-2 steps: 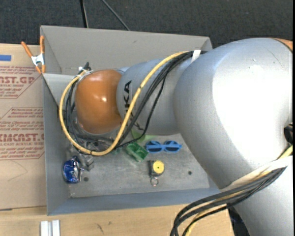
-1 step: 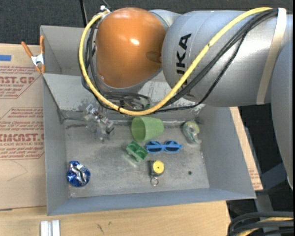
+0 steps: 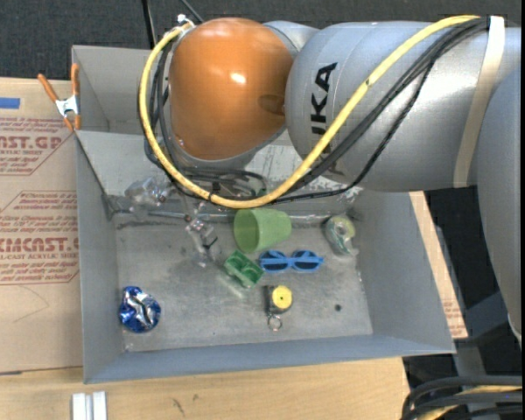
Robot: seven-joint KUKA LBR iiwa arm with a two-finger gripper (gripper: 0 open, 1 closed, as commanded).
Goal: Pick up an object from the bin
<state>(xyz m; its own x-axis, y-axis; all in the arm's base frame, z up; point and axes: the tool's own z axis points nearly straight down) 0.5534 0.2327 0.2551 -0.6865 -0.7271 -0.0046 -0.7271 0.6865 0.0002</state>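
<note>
The grey metal bin (image 3: 105, 261) held a few loose things. A green plastic cup (image 3: 262, 228) lay on its side near the middle. Just in front of it sat a small green ribbed plastic piece (image 3: 242, 269) and a pair of blue plastic toy glasses (image 3: 290, 261), with a yellow round disc on a metal ring (image 3: 281, 299) nearer the front wall. A pale greenish roll (image 3: 340, 234) lay to the right. A blue-and-white crumpled ball (image 3: 139, 310) sat well apart in the front left corner.

The arm (image 3: 402, 103) reached in from the right, its orange wrist cover (image 3: 223, 86) above the bin's back. The gripper (image 3: 201, 234) hung low over bare floor just left of the cup. Whether it was open or closed could not be told.
</note>
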